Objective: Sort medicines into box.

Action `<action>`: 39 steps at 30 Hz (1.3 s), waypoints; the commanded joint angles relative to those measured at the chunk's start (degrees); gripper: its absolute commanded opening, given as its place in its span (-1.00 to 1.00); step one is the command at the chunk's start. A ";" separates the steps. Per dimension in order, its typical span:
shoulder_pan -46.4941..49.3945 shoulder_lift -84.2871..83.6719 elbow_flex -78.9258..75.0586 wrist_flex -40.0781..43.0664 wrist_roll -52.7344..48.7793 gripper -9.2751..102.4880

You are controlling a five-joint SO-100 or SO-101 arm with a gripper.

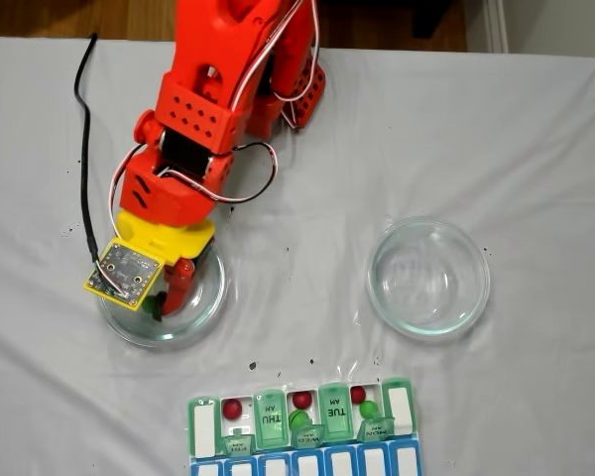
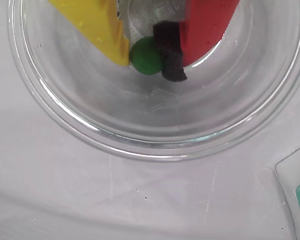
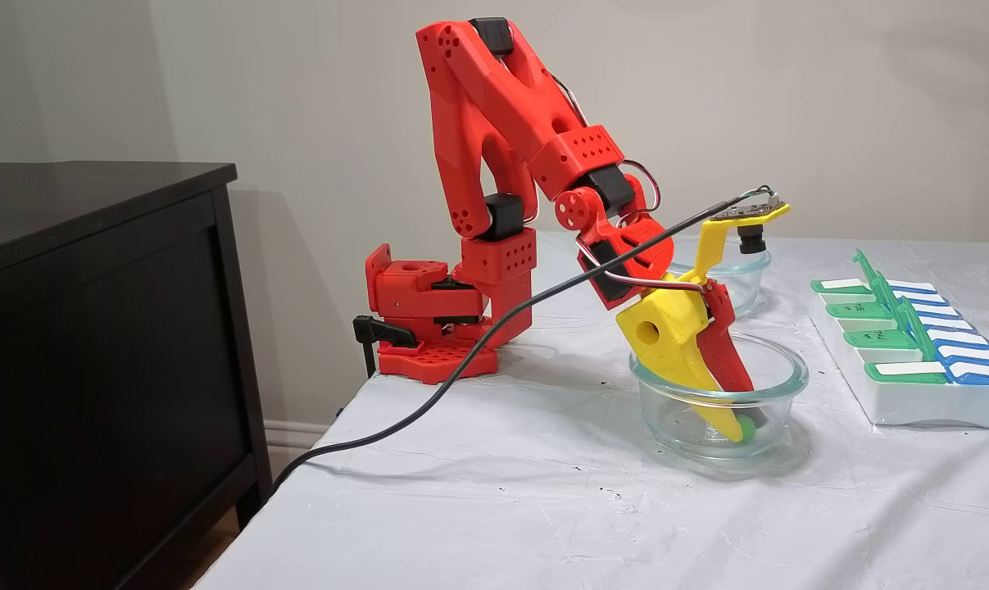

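Observation:
My gripper (image 2: 149,66) reaches down into the left glass dish (image 1: 210,297), shut on a bright green pill (image 2: 146,55). The pill sits pinched between the yellow finger (image 2: 97,25) and the black pad of the red finger (image 2: 170,50), low at the dish bottom. The same pill (image 3: 747,425) shows beside the yellow fingertip in a fixed view. The box (image 1: 203,426) lies at the near table edge with several green lids raised. In its open cells lie three dark red pills (image 1: 232,408) and two green ones (image 1: 299,419).
A second glass dish (image 1: 428,278) stands to the right with nothing in it. A black cable (image 1: 82,149) runs along one side of the arm. In the other fixed view a dark cabinet (image 3: 93,344) stands left of the table. Tiny black specks dot the white cloth.

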 commanded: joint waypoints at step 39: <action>-23.03 2.72 -42.45 40.69 58.45 -0.84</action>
